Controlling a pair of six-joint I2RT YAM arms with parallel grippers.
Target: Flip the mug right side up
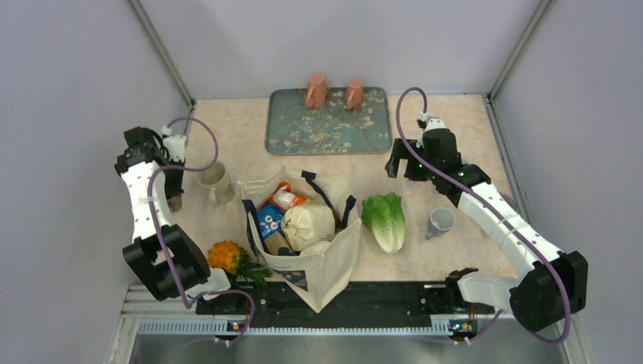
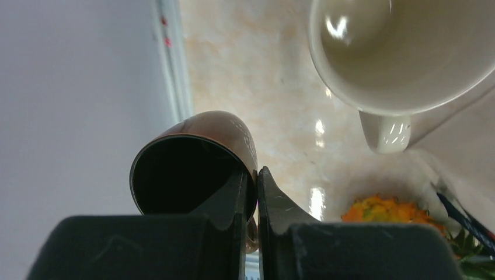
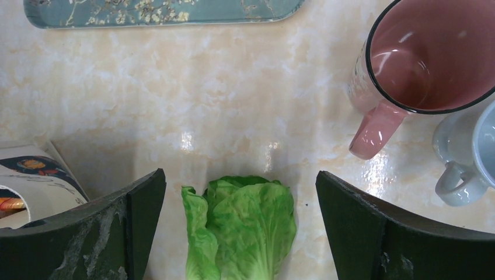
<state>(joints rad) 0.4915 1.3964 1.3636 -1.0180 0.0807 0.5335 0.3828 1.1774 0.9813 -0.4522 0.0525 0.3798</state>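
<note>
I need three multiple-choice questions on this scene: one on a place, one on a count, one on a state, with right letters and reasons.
1. Where does the lettuce lie?
A. on the table right of the tote bag
B. inside it
C. at the back wall

2. How many pink cups stand on the tray?
A. one
B. three
C. two

3. The left arm's jaws are:
A. wide open
B. shut on the brown mug's rim
C. out of view

A: top view shows it beside the bag.
C: two stand at the tray's far edge.
B: the wrist view shows the rim pinched.
</note>
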